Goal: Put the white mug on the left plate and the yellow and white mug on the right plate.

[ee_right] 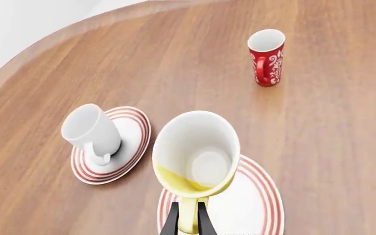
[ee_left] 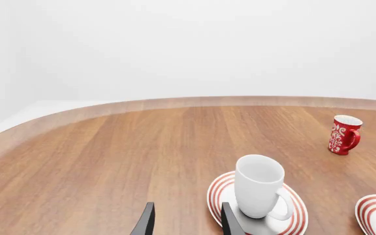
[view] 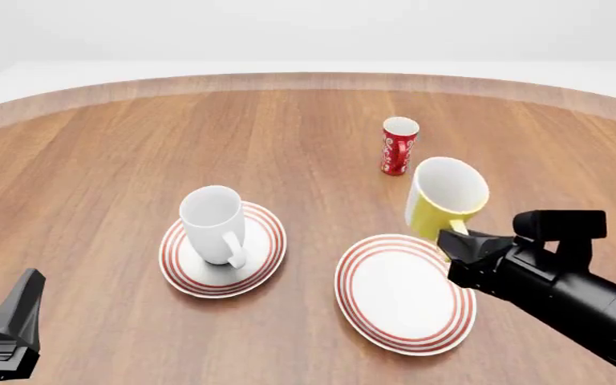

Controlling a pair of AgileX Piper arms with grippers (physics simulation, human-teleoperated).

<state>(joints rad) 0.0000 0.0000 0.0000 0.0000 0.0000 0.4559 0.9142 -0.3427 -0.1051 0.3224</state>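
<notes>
In the left wrist view, the left gripper (ee_left: pixel 186 220) is hovering over the brown wooden table (ee_left: pixel 109 161) with its two dark fingers spread and nothing between them. The large all-white ceramic mug (ee_left: pixel 260 186) is standing upright on the left plate (ee_left: pixel 217 192), a round white one with thin red rings. A slim red cup with a white floral pattern is standing well apart, and the rim of the right plate (ee_left: pixel 371 213), a matching ringed one, is showing at the frame's edge.

In the front view, the white mug (view: pixel 214 223) is sitting on the left plate (view: pixel 265 245). The right gripper (view: pixel 455 241) is pinching the handle of the small yellow and white mug (view: pixel 445 199), holding it tilted at the right plate's (view: pixel 404 293) one o'clock edge. The red cup (view: pixel 398 146) is standing at the mug's eleven o'clock.

In the right wrist view, the right gripper (ee_right: pixel 188 219) is clamping the yellow handle, the mug (ee_right: pixel 195 154) hanging above the right plate (ee_right: pixel 260 196).
</notes>
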